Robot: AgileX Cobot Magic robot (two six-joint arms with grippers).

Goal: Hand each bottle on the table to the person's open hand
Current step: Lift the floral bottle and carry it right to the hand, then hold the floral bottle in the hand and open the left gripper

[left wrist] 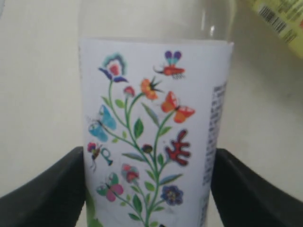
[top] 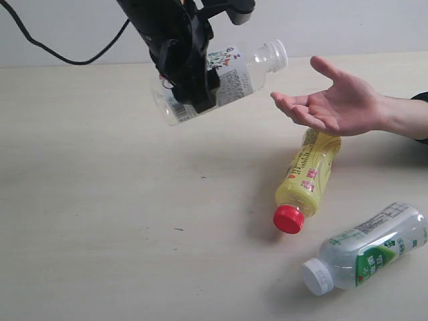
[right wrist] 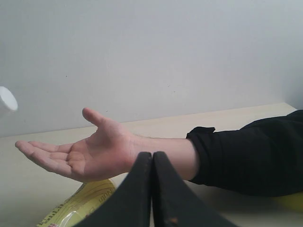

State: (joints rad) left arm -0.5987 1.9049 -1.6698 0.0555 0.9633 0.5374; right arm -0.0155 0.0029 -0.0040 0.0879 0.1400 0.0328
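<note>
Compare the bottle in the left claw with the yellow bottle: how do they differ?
The flower-label bottle is held in the air by the left claw; the yellow bottle lies on the table. The flower-label bottle is clear, white-capped; the yellow bottle is red-capped. The flower-label bottle's cap points toward the open hand; the yellow bottle's points away. Both are capped plastic bottles, neither upright.

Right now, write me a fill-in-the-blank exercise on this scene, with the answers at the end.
1. The left hand holds the flower-label bottle in the air, while ____ bottles lie on the table.
2. The yellow bottle has a ____ cap.
3. The person's open hand is turned palm ____.
4. The right hand is ____, holding nothing.
Answers: two; red; up; shut.
</note>
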